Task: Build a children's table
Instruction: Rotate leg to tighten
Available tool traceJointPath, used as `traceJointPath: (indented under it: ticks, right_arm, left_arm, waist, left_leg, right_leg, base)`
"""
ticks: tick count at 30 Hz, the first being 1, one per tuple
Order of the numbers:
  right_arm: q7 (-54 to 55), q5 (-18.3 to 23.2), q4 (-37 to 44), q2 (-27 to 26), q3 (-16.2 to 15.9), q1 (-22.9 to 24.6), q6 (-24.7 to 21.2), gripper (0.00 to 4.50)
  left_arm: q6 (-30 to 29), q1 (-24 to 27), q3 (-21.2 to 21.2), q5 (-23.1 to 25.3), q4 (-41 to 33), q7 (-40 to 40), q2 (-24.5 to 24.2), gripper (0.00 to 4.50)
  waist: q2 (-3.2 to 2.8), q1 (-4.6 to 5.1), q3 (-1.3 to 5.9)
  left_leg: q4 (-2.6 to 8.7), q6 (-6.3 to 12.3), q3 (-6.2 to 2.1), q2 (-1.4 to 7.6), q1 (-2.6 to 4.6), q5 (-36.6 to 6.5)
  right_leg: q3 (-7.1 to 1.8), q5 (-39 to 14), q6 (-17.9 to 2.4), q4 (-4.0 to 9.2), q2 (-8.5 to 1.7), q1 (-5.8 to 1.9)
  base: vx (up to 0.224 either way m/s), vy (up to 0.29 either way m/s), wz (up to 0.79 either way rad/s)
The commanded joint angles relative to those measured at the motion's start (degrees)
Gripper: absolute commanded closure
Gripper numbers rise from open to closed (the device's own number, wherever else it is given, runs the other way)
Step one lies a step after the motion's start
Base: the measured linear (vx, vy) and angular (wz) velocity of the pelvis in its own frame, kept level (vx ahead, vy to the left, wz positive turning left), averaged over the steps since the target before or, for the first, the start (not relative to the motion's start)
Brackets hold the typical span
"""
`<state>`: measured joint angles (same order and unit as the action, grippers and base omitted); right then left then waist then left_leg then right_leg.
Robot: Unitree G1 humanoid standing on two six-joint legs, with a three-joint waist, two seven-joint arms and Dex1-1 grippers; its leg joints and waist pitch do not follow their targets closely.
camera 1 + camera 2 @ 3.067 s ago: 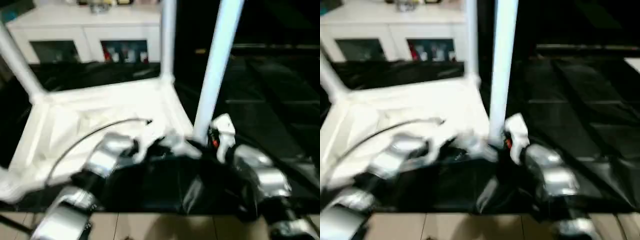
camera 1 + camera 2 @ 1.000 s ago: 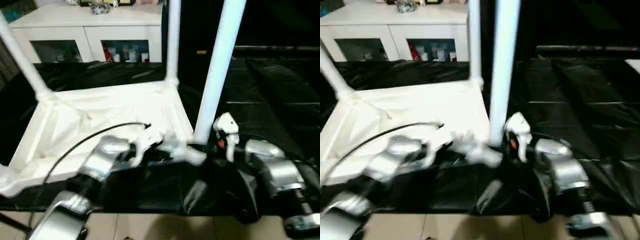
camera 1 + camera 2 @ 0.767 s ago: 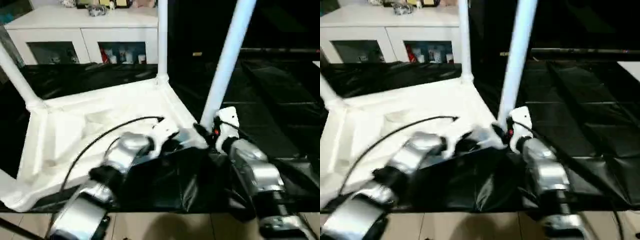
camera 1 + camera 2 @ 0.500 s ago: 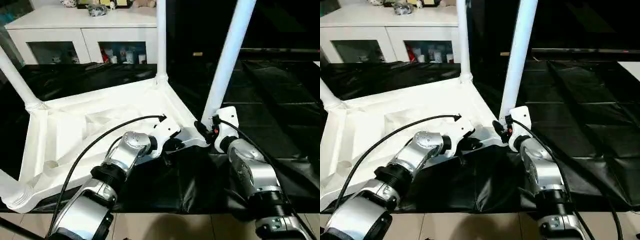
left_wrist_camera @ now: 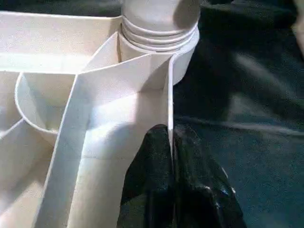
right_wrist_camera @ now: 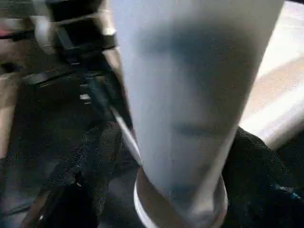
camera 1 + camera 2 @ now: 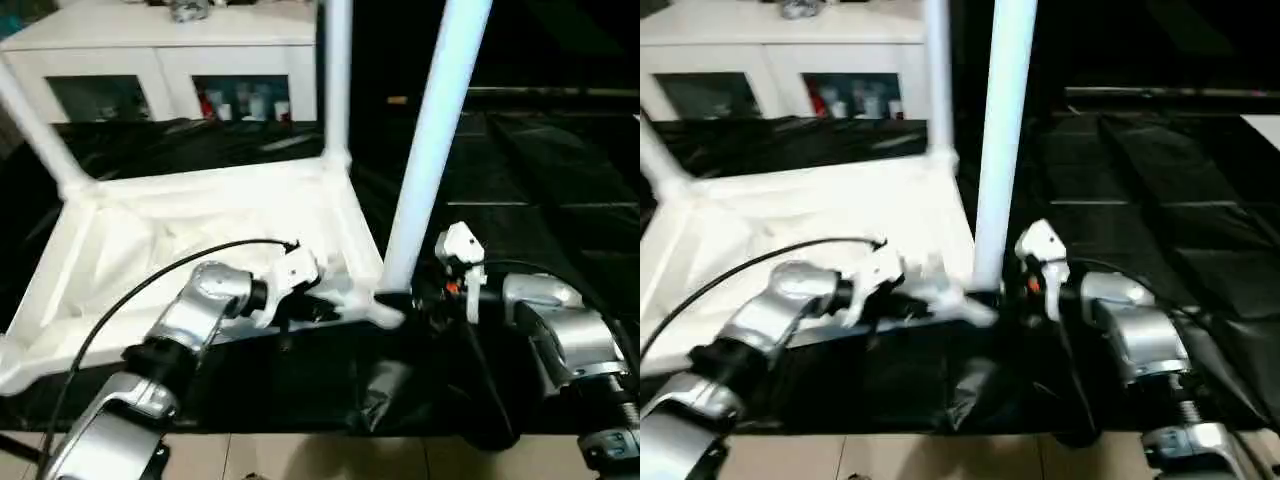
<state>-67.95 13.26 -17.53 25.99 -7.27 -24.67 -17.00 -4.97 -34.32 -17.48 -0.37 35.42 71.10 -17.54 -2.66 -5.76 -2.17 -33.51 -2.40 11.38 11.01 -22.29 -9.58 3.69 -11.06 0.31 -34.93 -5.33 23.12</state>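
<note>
The children's table lies upside down, its white ribbed tabletop resting on the black drape. Three white legs stand up from its corners: one at the far left, one at the far middle, one at the near right. My left gripper is shut on the tabletop's thin rim wall, just below the near-right leg socket. My right gripper is at the base of the near-right leg. Its black fingers stand on either side of the leg, open, with a gap on one side.
The black-draped work table stretches to the right and back. A white glass-door cabinet stands behind it. A black cable loops over my left forearm. Tiled floor shows past the table's near edge.
The whole view has barely shifted. My right forearm has swung out to the right while its gripper stays at the leg's base. The left gripper still pinches the rim.
</note>
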Motion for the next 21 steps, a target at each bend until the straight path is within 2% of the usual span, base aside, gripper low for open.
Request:
traceJointPath:
  ticks: [1,2,5,8,12,13,14,20,21]
  right_arm:
    - [-2.7,0.9,2.0,0.5,-1.3,0.3,-0.2,1.20]
    - [-4.1,0.8,2.3,1.2,-2.3,0.6,-0.1,1.20]
    - [-5.2,0.5,2.0,1.6,-3.1,0.8,0.3,1.53]
    - [-6.8,0.0,1.8,2.2,-4.1,1.1,0.9,1.79]
    - [-7.8,-0.2,1.6,2.8,-4.5,1.3,1.6,2.08]
    - [-8.2,-0.1,1.4,3.2,-4.7,1.3,1.7,2.15]
    - [-8.5,0.0,1.4,3.3,-4.8,1.4,1.5,2.34]
    - [-6.4,-0.1,0.4,2.2,-4.2,1.6,1.1,2.50]
    - [-3.4,-0.3,-0.6,1.0,-3.5,1.5,0.5,2.50]
  left_arm:
    - [-0.7,0.8,-0.9,-2.3,-1.8,2.9,0.3,4.50]
    - [-1.4,1.5,-0.8,-2.8,-3.1,4.0,-0.3,4.50]
    - [-2.1,2.1,-0.7,-3.3,-4.4,5.1,-0.8,4.50]
    - [-2.6,2.6,-0.7,-3.6,-5.4,5.9,-1.2,4.50]
    - [-3.2,2.8,-0.7,-3.6,-5.9,6.2,-1.5,4.50]
    - [-3.5,3.0,-0.6,-3.6,-6.3,6.2,-1.6,4.50]
    - [-3.7,3.1,-0.6,-3.6,-6.5,6.2,-1.6,4.50]
    - [-3.8,3.3,0.0,-3.0,-6.4,3.9,-0.9,4.50]
    - [-3.1,2.6,0.3,-1.8,-4.9,1.0,-0.2,4.50]
  waist:
    - [0.93,-0.11,3.34]
    - [0.73,-0.26,3.30]
    - [0.75,-0.30,3.19]
    - [0.75,-0.32,3.18]
    - [0.77,-0.43,3.33]
    - [1.14,-0.45,3.35]
    - [1.05,-0.58,3.37]
    - [1.09,-0.62,3.29]
    - [1.41,-0.60,3.30]
  left_leg:
    - [3.44,4.69,-0.93,2.55,1.17,-11.6]
    - [3.58,3.93,-1.01,2.64,1.29,-12.3]
    - [3.80,2.62,-1.06,2.60,1.37,-14.1]
    - [3.86,2.09,-1.10,2.54,1.39,-14.6]
    - [3.73,2.41,-1.09,2.50,1.35,-13.1]
    - [3.66,2.70,-1.02,2.47,1.32,-12.6]
    - [3.63,2.92,-1.03,2.47,1.31,-12.2]
    - [3.62,2.98,-1.04,2.43,1.26,-12.5]
    - [3.60,3.01,-1.02,2.41,1.24,-12.4]
  right_leg:
    - [-2.16,-7.8,-14.7,3.95,-3.16,-2.62]
    - [-2.20,-9.1,-14.5,4.01,-3.21,-2.60]
    - [-2.30,-11.6,-13.8,4.27,-3.26,-2.55]
    - [-2.36,-12.4,-13.3,4.39,-3.23,-2.54]
    - [-2.36,-10.4,-13.5,4.17,-3.18,-2.58]
    - [-2.35,-9.5,-13.7,4.12,-3.13,-2.62]
    - [-2.32,-9.3,-13.8,4.02,-3.17,-2.65]
    - [-2.32,-11.2,-13.3,4.22,-3.20,-2.60]
    - [-2.32,-11.2,-13.2,4.23,-3.20,-2.62]
  base:
    - [0.000,0.000,0.00]
    - [0.000,0.000,0.00]
    - [0.000,0.000,0.00]
    - [0.000,0.000,0.00]
    - [0.000,0.000,0.00]
    - [0.000,0.000,0.00]
    - [0.000,0.000,0.00]
    - [0.000,0.000,0.00]
    - [0.000,0.000,0.00]
